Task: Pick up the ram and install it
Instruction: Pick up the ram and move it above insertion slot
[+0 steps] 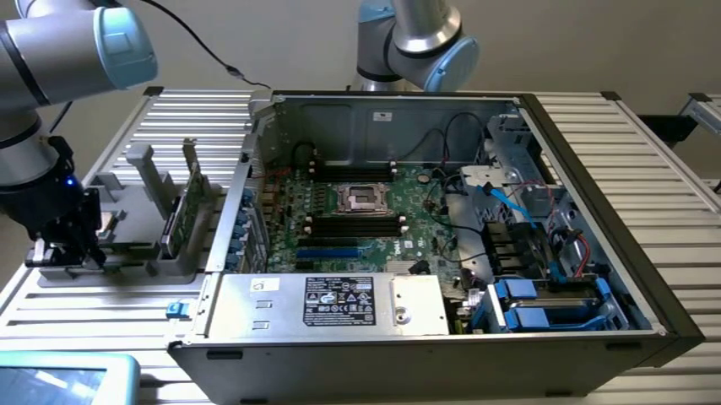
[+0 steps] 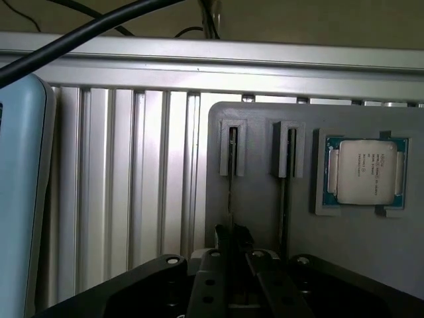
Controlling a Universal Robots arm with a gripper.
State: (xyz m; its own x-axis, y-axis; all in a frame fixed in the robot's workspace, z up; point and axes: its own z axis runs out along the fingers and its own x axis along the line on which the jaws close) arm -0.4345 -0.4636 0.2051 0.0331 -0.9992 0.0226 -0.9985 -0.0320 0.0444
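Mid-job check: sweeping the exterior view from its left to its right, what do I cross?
Gripper → upright card standing in the gray holder → open CPU socket → blue drive caddies.

Soft, even indoor light from above brightens the ribbed metal table [image 1: 192, 105] around the gripper [image 1: 67, 257], with pale sheen along its ridges. Farther from the gripper, the open computer case [image 1: 586, 169] is dim inside, shaded by its own walls. Seen from the wrist, the gripper is near-black against the evenly lit grey holder [image 2: 258, 199].
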